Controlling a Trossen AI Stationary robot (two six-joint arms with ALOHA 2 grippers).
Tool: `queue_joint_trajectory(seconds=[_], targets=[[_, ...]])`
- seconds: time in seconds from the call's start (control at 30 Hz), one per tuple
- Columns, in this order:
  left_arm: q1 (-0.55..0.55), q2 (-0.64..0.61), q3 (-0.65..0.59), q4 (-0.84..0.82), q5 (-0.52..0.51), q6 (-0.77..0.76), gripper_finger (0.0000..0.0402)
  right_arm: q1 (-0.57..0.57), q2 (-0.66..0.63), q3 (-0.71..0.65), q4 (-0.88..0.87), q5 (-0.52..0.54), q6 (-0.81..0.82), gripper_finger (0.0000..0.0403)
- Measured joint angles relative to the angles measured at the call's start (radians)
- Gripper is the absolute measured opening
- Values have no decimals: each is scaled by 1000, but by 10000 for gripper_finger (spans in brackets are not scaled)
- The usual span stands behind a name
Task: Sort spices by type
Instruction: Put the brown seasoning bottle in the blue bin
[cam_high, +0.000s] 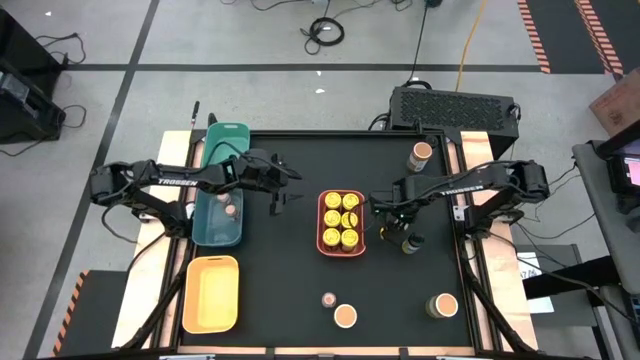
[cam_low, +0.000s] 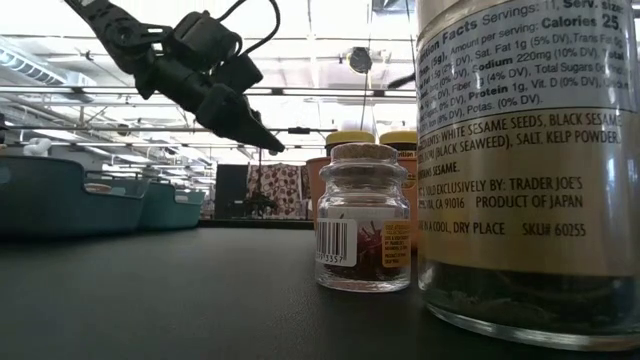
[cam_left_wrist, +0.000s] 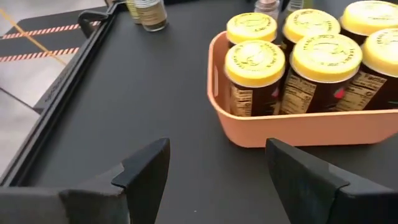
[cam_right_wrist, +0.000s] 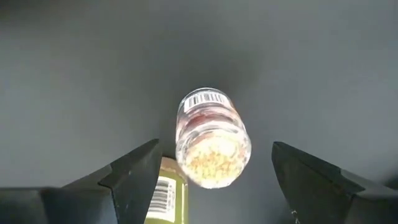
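Six yellow-lidded jars stand in the coral tray (cam_high: 340, 222), which rests on the table; they also show in the left wrist view (cam_left_wrist: 292, 68). My left gripper (cam_high: 280, 192) hovers open between the teal tray and the coral tray, off the table (cam_low: 250, 125). My right gripper (cam_high: 386, 226) is open just right of the coral tray, pointing down over a small cork-lidded jar (cam_right_wrist: 211, 146) that stands upright on the table. Its fingers stand apart on either side of the jar, above it. A second small jar (cam_right_wrist: 166, 194) stands close beside it.
The teal tray (cam_high: 217, 232) holds tiny pinkish-lidded jars and sits by a green tray (cam_high: 226, 138). A yellow tray (cam_high: 212, 292) is near-left. Tan-lidded jars stand far right (cam_high: 421, 152) and near (cam_high: 346, 316), (cam_high: 443, 305). A tiny jar (cam_high: 328, 299) stands beside a tan-lidded one, and a dark jar (cam_high: 410, 243) beside the small jar under my right gripper.
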Motion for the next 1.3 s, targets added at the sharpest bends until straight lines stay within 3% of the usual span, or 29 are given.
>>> queue_joint_trajectory(seconds=[1.3], targets=[[12,0,0,-47,-4,0,267,-32,11,-86,116,-44,-20,297]])
